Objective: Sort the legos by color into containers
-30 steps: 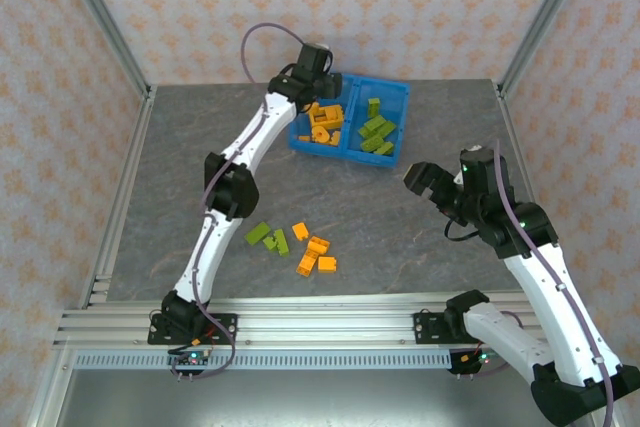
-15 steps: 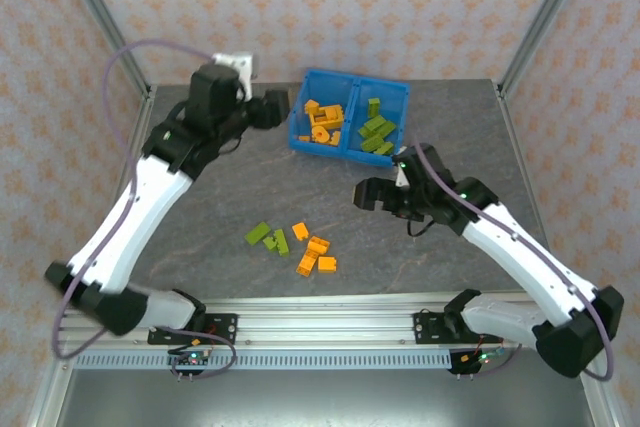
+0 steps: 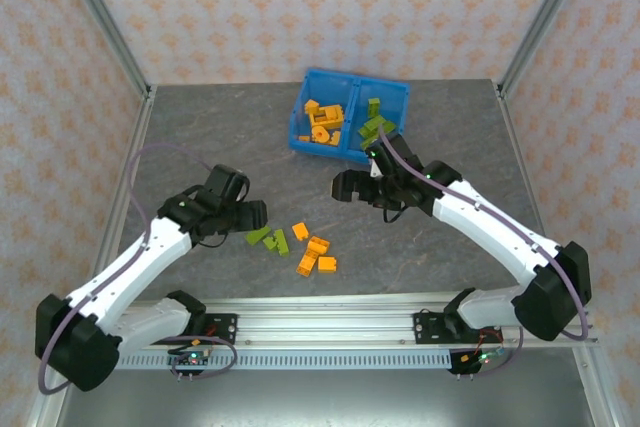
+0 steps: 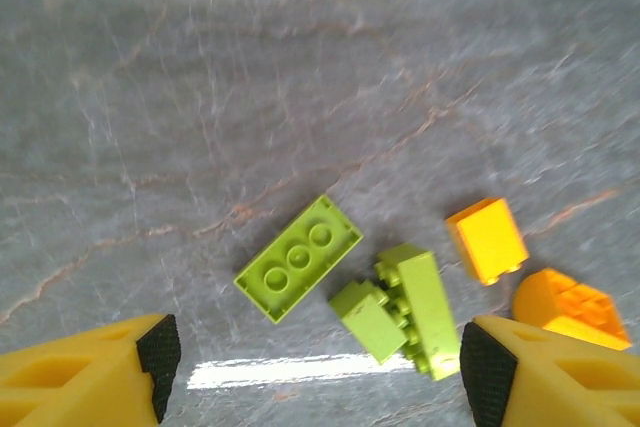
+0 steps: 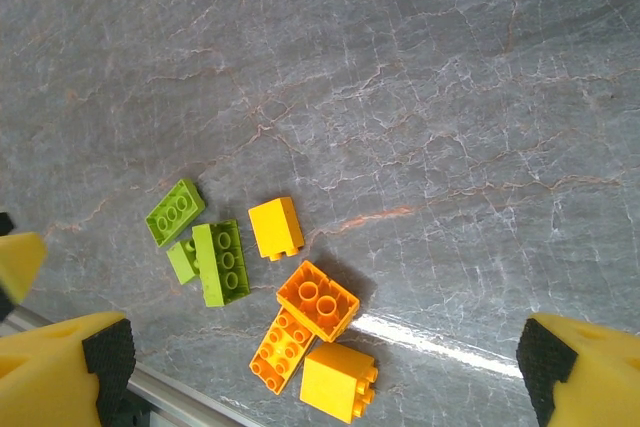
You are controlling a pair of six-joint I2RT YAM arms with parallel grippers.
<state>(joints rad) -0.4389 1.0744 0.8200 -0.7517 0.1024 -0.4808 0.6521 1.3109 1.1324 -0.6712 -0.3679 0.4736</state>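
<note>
Both sets of jaws are standing wide open and gripping nothing. The left gripper [image 4: 316, 365] is hovering over a flat lime green brick [image 4: 298, 271] lying studs down, with two more green pieces [image 4: 405, 305] touching each other just beside it. The right gripper [image 5: 325, 359] is taking in a wider patch of the grey table [image 5: 450, 97]: those greens plus four orange bricks [image 5: 318, 300] clustering near them. The top view is showing the blue bin [image 3: 350, 79] lying well beyond these loose legos, with orange pieces sitting in its left compartment [image 3: 322, 125] and green ones in its right compartment [image 3: 377, 129].

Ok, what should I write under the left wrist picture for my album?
Left gripper open above three lime green legos, two orange legos beside them on the grey table.
</note>
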